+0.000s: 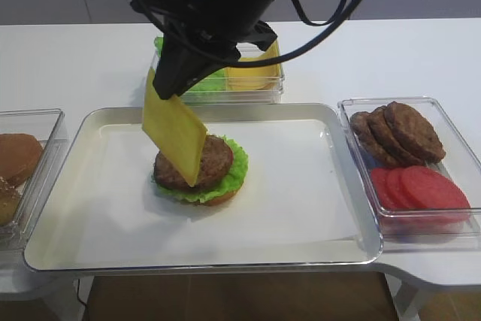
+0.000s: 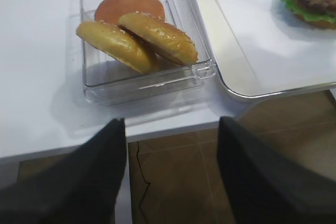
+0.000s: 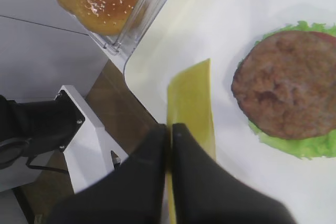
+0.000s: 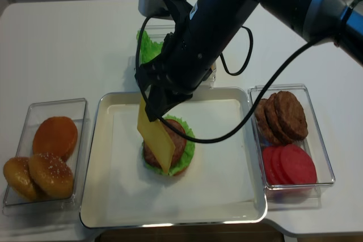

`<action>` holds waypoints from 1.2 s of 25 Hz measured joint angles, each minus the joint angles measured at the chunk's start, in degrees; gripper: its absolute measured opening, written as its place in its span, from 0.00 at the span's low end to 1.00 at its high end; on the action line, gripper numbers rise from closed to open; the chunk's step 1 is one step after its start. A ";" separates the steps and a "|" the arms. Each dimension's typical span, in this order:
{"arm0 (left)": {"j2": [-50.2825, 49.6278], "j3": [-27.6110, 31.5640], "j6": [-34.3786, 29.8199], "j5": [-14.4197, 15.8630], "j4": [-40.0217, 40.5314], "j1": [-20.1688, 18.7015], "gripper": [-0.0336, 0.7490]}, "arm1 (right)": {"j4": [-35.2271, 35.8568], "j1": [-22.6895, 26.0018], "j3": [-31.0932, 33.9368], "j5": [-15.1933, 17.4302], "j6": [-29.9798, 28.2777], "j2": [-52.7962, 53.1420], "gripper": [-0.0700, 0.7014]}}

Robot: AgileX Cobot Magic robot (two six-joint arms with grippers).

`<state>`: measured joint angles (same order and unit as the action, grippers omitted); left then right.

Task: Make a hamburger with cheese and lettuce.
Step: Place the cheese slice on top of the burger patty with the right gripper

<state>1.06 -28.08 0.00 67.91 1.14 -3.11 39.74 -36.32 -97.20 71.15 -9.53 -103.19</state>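
The hamburger (image 1: 218,157) sits mid-tray as a bun base, lettuce (image 1: 234,178) and a brown patty on top. My right gripper (image 1: 167,88) hangs above its left side, shut on the upper edge of the yellow cheese (image 1: 176,131) slice. The slice droops at a slant, its lower corner in front of the patty's left part. In the right wrist view the cheese (image 3: 191,103) runs out from the right gripper (image 3: 171,127), left of the hamburger (image 3: 289,87). My left gripper (image 2: 170,124) is open and holds nothing, off the table's front edge near the bun box.
The metal tray (image 1: 301,257) holds white paper. A clear box of buns (image 2: 142,35) stands left of it. Another box (image 1: 409,159) with brown patties and red tomato slices stands to the right. Behind the tray is a box (image 1: 248,80) of lettuce and cheese.
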 joint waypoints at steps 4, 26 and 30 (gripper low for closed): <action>0.00 0.00 0.00 0.00 0.00 0.00 0.57 | -0.53 0.00 0.00 0.00 -0.10 -0.80 0.15; 0.00 0.00 0.00 0.00 0.00 0.00 0.57 | 1.94 1.16 -0.54 -0.90 -2.53 -4.39 0.15; 0.00 0.00 0.00 0.00 0.00 0.00 0.57 | 2.15 1.79 -0.57 -1.41 -2.64 -4.49 0.15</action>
<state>1.06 -28.08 0.00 67.91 1.14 -3.11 41.88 -34.52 -97.77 69.74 -12.18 -107.68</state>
